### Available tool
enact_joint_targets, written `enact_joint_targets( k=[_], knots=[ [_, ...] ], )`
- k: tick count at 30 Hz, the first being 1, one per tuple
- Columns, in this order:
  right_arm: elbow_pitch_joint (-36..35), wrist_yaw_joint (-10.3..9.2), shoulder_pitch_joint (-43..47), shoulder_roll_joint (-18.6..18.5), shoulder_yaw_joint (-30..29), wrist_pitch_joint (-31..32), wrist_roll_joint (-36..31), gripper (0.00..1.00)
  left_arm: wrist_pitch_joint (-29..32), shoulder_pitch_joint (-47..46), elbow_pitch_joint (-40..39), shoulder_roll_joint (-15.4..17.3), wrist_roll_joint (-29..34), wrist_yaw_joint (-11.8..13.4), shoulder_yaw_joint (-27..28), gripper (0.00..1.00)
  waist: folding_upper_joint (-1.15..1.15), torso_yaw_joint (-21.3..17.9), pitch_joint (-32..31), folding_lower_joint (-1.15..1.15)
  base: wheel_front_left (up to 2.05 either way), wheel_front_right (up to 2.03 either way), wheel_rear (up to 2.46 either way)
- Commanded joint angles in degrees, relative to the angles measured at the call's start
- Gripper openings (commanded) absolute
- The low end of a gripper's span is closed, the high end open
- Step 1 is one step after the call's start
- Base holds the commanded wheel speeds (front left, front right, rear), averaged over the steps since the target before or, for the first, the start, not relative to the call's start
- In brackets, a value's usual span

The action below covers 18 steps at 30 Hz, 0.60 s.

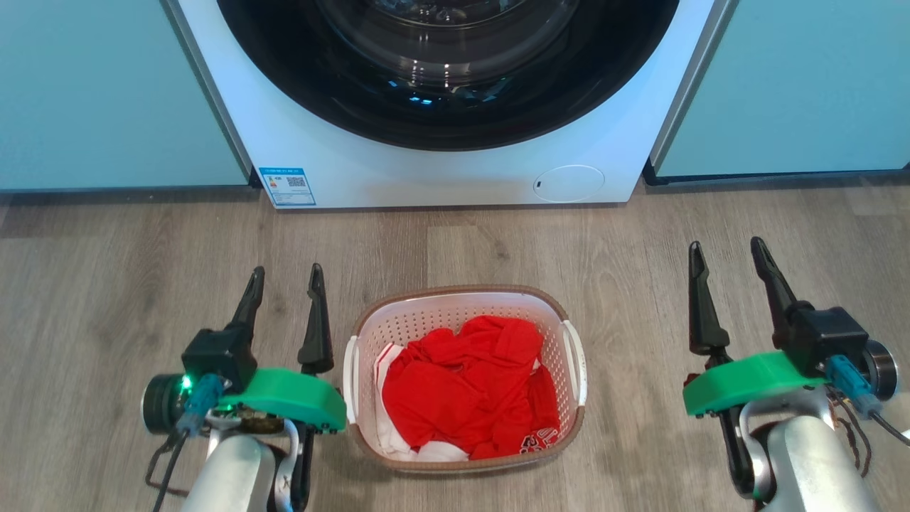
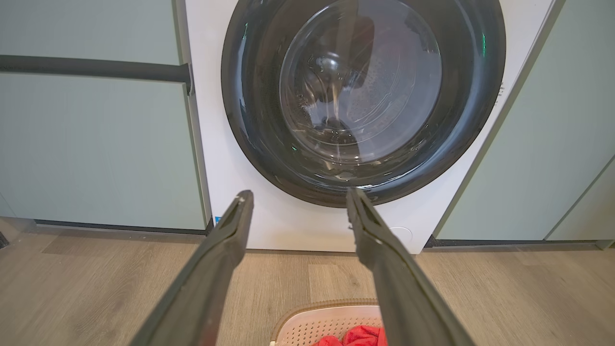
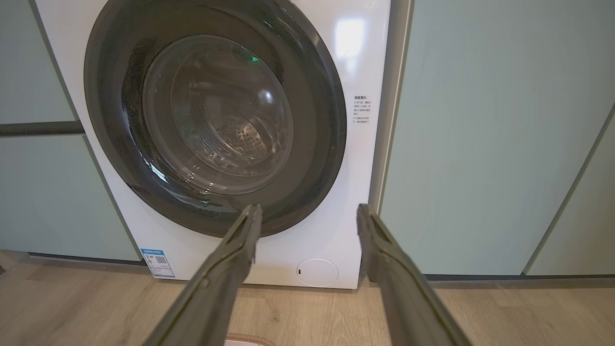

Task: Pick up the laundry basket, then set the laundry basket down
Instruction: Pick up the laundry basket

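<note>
The small rounded-rectangular white perforated plastic laundry basket, with a brown woven-look rim and white side handles, is being carried by the grey wood-plank floor. It is standing well back from the floor's far edge. At that edge, the white front-loading washing machine with a round dark glass door is being flanked by pale teal cabinet fronts. A crumpled red cloth garment is being held inside the basket, and some white fabric is being shown beneath it along the left wall.

The left gripper is being held well above the basket, off to its left. It is not touching the left handle. Its two long dark fingers are being held spread wide, with nothing between them. The right gripper is being held well apart from the right handle, its fingers likewise spread wide and empty.

In the left wrist view, the laundry basket is being partly covered by one finger of the left gripper. In the right wrist view, the right gripper is being pointed at the washing machine's lower front.
</note>
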Motion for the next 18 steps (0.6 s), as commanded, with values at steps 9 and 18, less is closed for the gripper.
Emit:
enact_joint_targets(
  k=[9,18],
  knots=[
    [-1.63,0.41,-2.02,-0.31,1.69,-0.34,-0.06,1.0,-0.29,-3.28,-1.11,-0.08,-0.21,-0.15,1.65,1.0,0.0,-0.21,-0.11,0.0,0.0,0.0,0.0],
    [-1.74,0.41,-2.14,-0.31,1.91,-0.34,-0.16,1.0,-0.29,-3.32,-0.69,-0.08,-0.52,-0.49,1.52,1.0,0.0,-0.48,0.84,0.0,0.0,0.0,0.0]
  ],
)
